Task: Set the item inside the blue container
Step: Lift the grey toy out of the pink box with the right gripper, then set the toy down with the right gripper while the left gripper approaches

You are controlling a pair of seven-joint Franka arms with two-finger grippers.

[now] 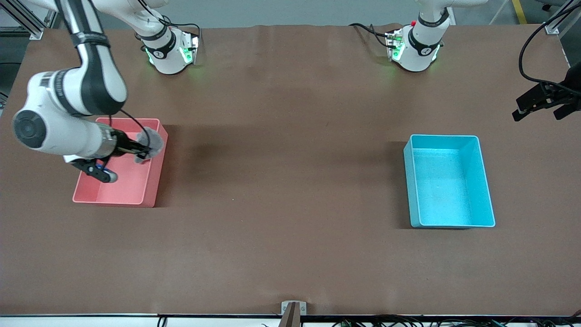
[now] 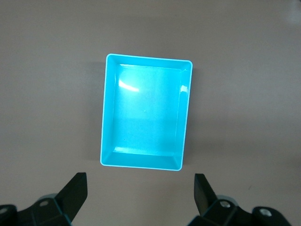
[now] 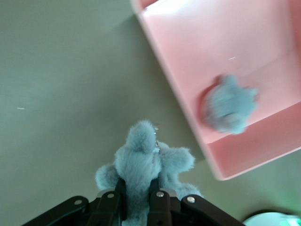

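Right tool [image 1: 144, 152] clenched on grey plush [image 1: 150, 139], over pink bin's [image 1: 119, 198] edge. Another plush [image 3: 230, 109], apparently alike, lies inside that bin. Blue container [image 1: 485, 180] stands toward left arm's end of bench [image 1: 290, 181]. Left tool [image 2: 141, 197] released, above it.

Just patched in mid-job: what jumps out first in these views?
The right pincer is shut on a fluffy grey-blue plush toy, held up over the pink bin at the right arm's end of the table; a second plush lies inside it. The blue container stands empty at the left arm's end, with the left pincer open above it.
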